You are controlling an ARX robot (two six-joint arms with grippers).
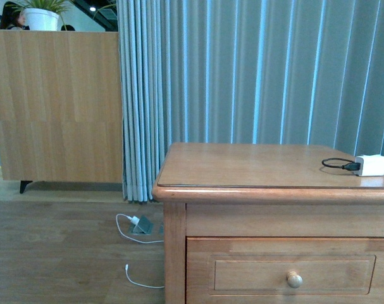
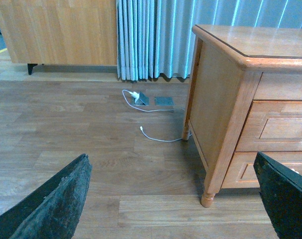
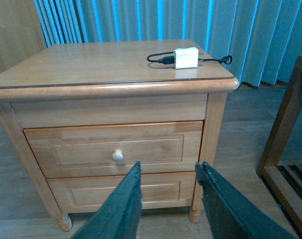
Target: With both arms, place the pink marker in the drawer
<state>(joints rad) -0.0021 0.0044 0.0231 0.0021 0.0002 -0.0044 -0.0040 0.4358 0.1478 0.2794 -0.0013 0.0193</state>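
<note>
The pink marker is out of view in all three views. The upper drawer (image 3: 116, 149) of the honey-brown cabinet is closed, with its round knob (image 3: 117, 156) facing me; the front view also shows the drawer (image 1: 293, 272) and its knob (image 1: 295, 279). My right gripper (image 3: 168, 169) hangs open in front of the cabinet, below the knob, with nothing between its fingers. My left gripper (image 2: 173, 172) is open wide over the wooden floor, left of the cabinet's side (image 2: 210, 109). Neither arm shows in the front view.
A white charger block (image 1: 371, 165) with a black cable lies on the cabinet top (image 1: 242, 164). A like lower drawer (image 3: 121, 191) sits beneath. White cable (image 2: 155, 135) and a floor socket (image 2: 142, 98) lie near the blue curtain (image 1: 242, 69). A wooden frame (image 3: 285, 149) stands right of the cabinet.
</note>
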